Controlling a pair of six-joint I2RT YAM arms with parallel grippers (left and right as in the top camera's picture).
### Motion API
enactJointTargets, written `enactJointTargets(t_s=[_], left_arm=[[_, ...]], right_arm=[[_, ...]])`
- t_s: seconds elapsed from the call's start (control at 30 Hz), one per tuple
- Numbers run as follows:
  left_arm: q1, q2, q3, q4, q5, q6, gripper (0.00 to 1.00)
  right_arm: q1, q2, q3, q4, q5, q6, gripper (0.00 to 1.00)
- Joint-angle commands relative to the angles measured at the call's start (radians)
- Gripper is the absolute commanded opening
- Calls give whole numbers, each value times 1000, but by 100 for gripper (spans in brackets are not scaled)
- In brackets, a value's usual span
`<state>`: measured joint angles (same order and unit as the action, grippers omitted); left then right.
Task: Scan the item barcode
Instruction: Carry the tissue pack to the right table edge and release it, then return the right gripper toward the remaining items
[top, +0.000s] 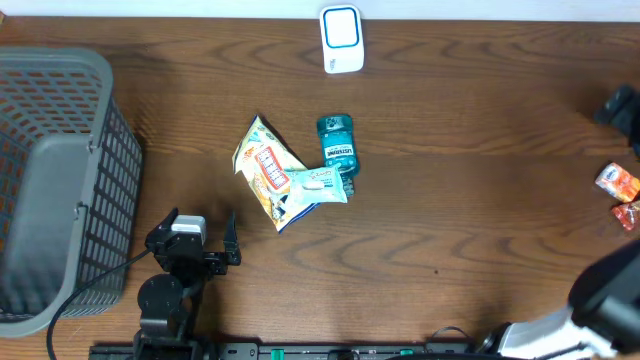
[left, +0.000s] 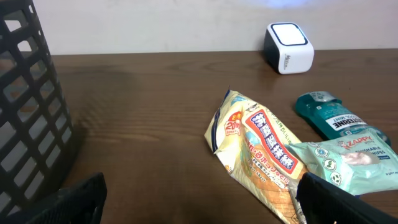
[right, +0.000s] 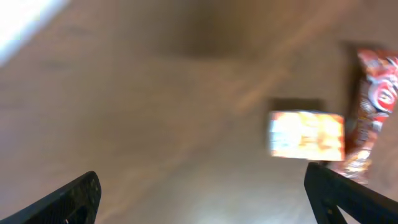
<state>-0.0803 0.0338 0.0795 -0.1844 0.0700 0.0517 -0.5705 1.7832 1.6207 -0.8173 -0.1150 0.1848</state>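
Observation:
A white barcode scanner (top: 342, 40) with a blue-lit face stands at the table's far edge; it also shows in the left wrist view (left: 289, 47). Mid-table lie a yellow snack bag (top: 265, 170), a teal mouthwash bottle (top: 337, 143) and a pack of wipes (top: 318, 185) resting across both. My left gripper (top: 200, 228) sits near the front edge, open and empty, short of the snack bag (left: 264, 152). My right gripper (right: 202, 193) is open with nothing between its fingers, above bare table beside an orange packet (right: 306, 134). That view is blurred.
A grey mesh basket (top: 60, 180) fills the left side of the table. At the right edge lie the orange packet (top: 617, 180) and a red packet (top: 628, 214). The right arm's body (top: 600, 290) reaches in from the front right corner.

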Motion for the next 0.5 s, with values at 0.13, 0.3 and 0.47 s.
enactJointTargets(t_s=[0.13, 0.3, 0.47], left_arm=[[3, -3, -14, -29, 9, -5, 98], [3, -3, -14, -29, 9, -5, 98], [3, -3, -14, -29, 9, -5, 98]], right_arm=[[177, -267, 28, -134, -179, 92, 99], [357, -343, 27, -190, -175, 92, 99], [557, -345, 16, -239, -135, 92, 99]])
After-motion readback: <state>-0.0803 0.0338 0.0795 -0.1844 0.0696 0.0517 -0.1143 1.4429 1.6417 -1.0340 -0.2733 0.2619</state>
